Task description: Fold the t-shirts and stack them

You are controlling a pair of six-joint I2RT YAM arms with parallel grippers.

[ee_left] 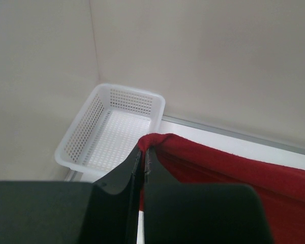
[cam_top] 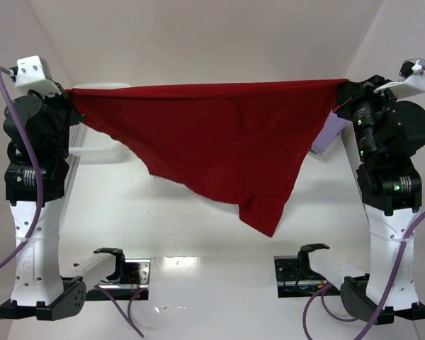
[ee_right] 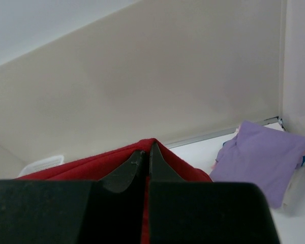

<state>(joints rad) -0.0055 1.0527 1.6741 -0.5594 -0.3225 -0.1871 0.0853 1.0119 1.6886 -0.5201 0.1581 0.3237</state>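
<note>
Hanging dark red t-shirt (cam_top: pixel 212 134), left hand (ee_left: pixel 144 150), right hand (ee_right: pixel 147 148) each pinching an end, white basket (ee_left: pixel 83 131) behind

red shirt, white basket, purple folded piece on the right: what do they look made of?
The red t-shirt looks like soft matte knit cloth, maybe cotton: it sags and hangs in loose folds to a point. The white basket looks like rigid moulded plastic, faintly glossy, with a regular grid of holes. The lavender t-shirt is also matte cloth, folded flat with soft edges; the fibre can't be told.

the dark red t-shirt (cam_top: pixel 219 134) curtains the middle, with room beneath. a white basket (ee_left: pixel 84 133) blocks far left, a lavender t-shirt (ee_right: pixel 259 157) far right
</note>
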